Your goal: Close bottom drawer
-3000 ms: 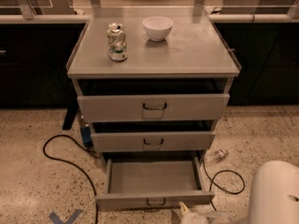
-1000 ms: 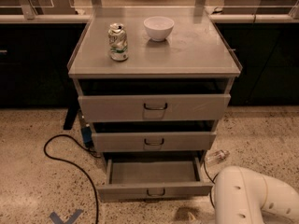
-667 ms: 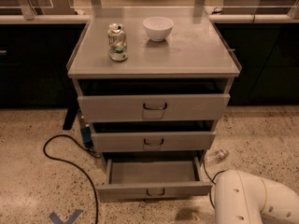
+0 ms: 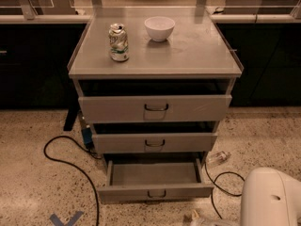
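Note:
The bottom drawer [image 4: 155,190] of the grey metal cabinet [image 4: 155,65] stands partly pulled out, its flat grey tray [image 4: 153,173] bare and its small dark wire handle [image 4: 156,193] facing me. The middle drawer [image 4: 154,142] and the top drawer [image 4: 155,108] are also slightly out. My white arm [image 4: 272,199] fills the bottom right corner. My gripper [image 4: 201,218] is low at the bottom edge, just in front of and right of the bottom drawer's front, apart from it.
A crushed can [image 4: 119,42] and a white bowl [image 4: 159,28] stand on the cabinet top. A black cable [image 4: 70,160] loops on the floor at left, another cable [image 4: 225,185] at right. A small plastic bottle [image 4: 217,157] lies on the floor by the cabinet's right side.
The bottom drawer has slid partway in since 3 s ago. In the last second the drawer has not moved, and my arm has drawn back to the right.

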